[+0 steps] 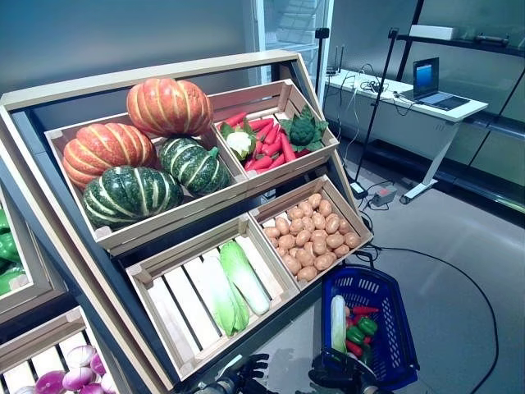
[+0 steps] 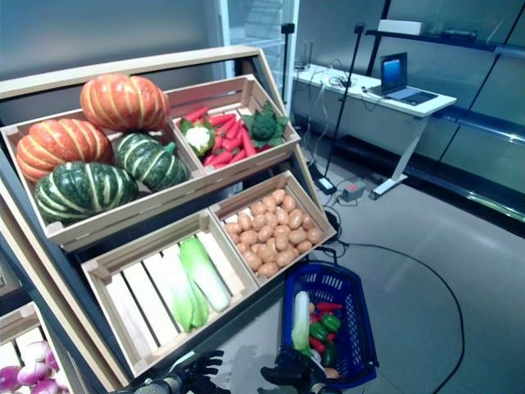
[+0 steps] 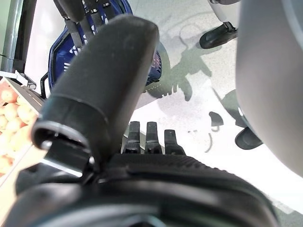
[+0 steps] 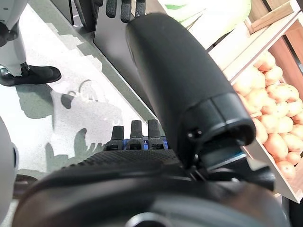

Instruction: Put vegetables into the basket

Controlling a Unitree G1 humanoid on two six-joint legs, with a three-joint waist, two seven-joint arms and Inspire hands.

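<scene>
— Can you see both hands?
— Only bits. The left hand (image 1: 244,373) and right hand (image 1: 340,373) are cut off low down. Both are empty, fingers loose and spread.
— Where is the basket?
— The blue plastic basket (image 1: 394,328) with holes sits on the floor by the right hand. It holds a long white vegetable (image 1: 338,322), red and green peppers (image 1: 358,330).
— And the shelf?
— Wooden crates hold bumpy pumpkins (image 1: 168,105), round potatoes (image 1: 314,234) and leafy cabbages (image 1: 232,286).

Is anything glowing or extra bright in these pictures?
Left eye view: the laptop screen glows blue on the white desk. Right eye view: the pale slats and cabbage in the lower crate shine brightest. Left wrist view: the floor is brightly lit beside the blue basket.
</scene>
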